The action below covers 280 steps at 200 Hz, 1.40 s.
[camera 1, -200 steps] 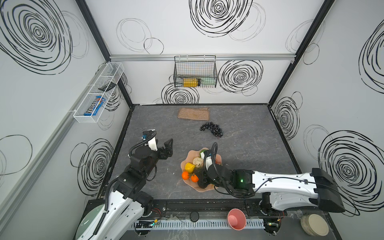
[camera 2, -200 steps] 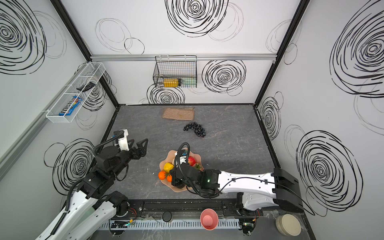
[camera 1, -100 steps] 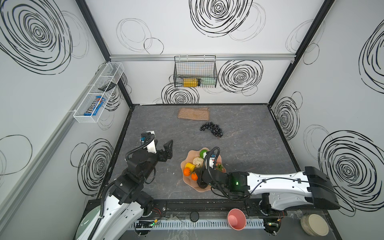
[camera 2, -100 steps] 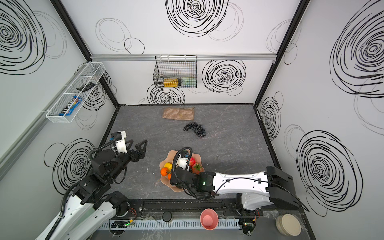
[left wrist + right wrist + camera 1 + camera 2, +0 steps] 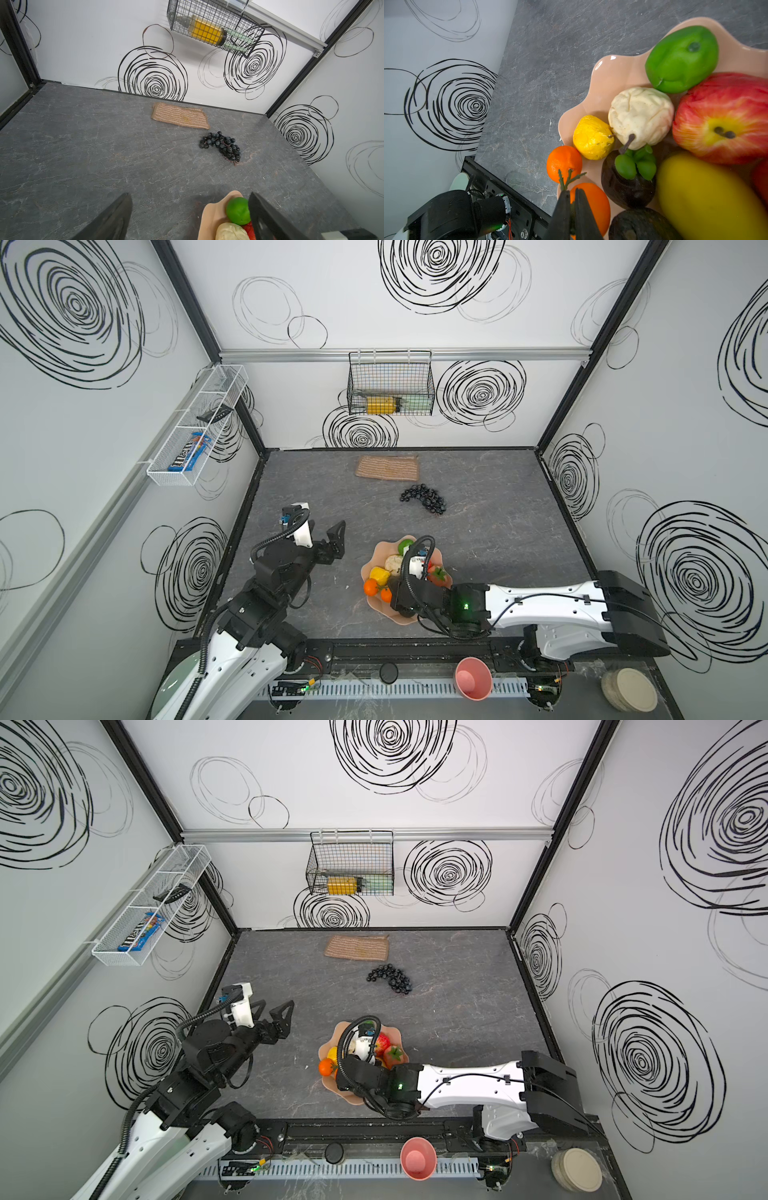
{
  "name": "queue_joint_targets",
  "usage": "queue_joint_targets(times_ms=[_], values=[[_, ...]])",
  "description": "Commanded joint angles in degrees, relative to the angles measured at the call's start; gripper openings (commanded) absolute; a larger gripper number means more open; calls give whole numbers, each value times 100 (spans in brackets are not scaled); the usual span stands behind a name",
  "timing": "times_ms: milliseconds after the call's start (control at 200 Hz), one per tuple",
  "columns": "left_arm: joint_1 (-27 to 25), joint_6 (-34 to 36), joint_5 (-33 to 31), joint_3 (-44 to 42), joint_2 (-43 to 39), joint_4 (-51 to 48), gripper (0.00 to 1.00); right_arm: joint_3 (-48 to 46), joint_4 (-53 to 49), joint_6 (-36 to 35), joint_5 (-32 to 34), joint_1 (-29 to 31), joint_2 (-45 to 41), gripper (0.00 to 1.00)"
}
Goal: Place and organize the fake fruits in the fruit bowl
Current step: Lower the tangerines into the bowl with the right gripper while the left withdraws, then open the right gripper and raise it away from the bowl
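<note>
The task is judged nearly finished: the lime (image 5: 681, 58), pear (image 5: 640, 116), apple (image 5: 720, 116), small lemon (image 5: 592, 137), two oranges (image 5: 564, 161) and dark avocado (image 5: 641, 226) are gathered in the fruit bowl (image 5: 610, 76), which is set near the table's front edge. Only the black grape bunch (image 5: 424, 498) is left out, on the table well apart from the bowl, near the woven mat (image 5: 387, 468). The right gripper (image 5: 572, 190) is poised at the bowl's rim, its jaws set almost together on the green twig (image 5: 566, 178) of the oranges. The left gripper (image 5: 272, 1007) is held wide apart and empty beside the bowl.
</note>
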Motion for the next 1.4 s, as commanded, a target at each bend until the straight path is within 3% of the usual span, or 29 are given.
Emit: queue_joint_targets(times_ms=[0, 300, 515, 655, 916, 1066, 1216, 1296, 1396], values=[[-31, 78, -76, 150, -43, 79, 91, 225, -315, 226, 235, 118, 89, 11], [-36, 76, -51, 150, -77, 86, 92, 120, -329, 639, 297, 286, 203, 17], [-45, 73, -42, 146, -78, 86, 91, 14, -370, 789, 395, 364, 112, 31], [-27, 66, -25, 141, -70, 95, 91, 23, -343, 703, 504, 426, 40, 35], [39, 12, 160, 94, 39, 151, 91, 398, -446, -296, 990, 613, -253, 44], [126, -74, 720, 11, 370, 328, 90, -24, -109, -1275, 1441, 592, -954, 50], [135, -172, 1431, -43, 1157, 626, 90, -554, -95, -2178, 1019, -49, -1922, 55], [73, -200, 1610, 9, 1619, 705, 87, -913, -11, -2657, 164, -876, -2465, 59], [-108, -433, 1586, 18, 1960, 889, 87, -1223, 118, -3239, -1403, -2290, -2903, 62]])
